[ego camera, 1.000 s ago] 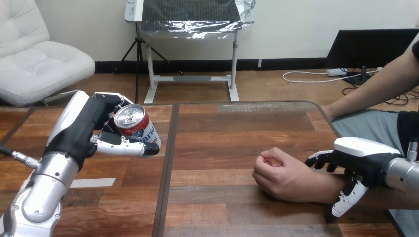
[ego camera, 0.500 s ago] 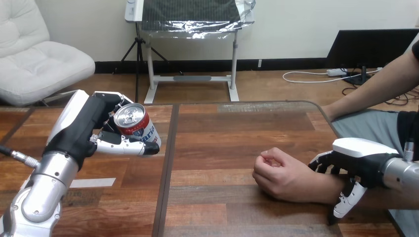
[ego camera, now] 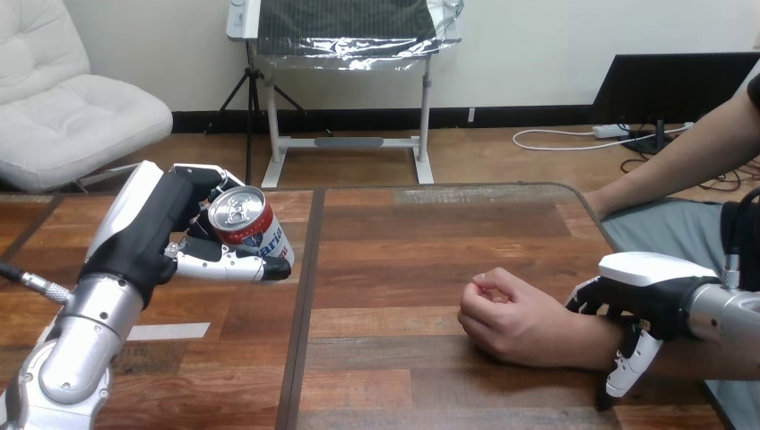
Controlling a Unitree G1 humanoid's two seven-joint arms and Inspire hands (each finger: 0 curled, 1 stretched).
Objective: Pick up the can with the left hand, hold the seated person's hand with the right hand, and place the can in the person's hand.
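The left hand (ego camera: 154, 226) is holding the can (ego camera: 250, 226) tilted above the tabletop (ego camera: 403, 251) at nine o'clock, its fingers curling round it. At four o'clock the right hand (ego camera: 652, 287) is sitting over the wrist behind the person's hand (ego camera: 506, 318), which is lying fisted on the wood. I cannot tell whether its fingers are gripping.

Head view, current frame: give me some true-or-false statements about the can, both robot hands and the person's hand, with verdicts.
1. The left hand has its fingers curled round the can. True.
2. The can stands on the table. False: the left hand holds it up off the table.
3. The person's hand lies flat, palm up. False: it rests on the table as a loose fist.
4. The right hand is at the person's forearm, just behind the fist. True.
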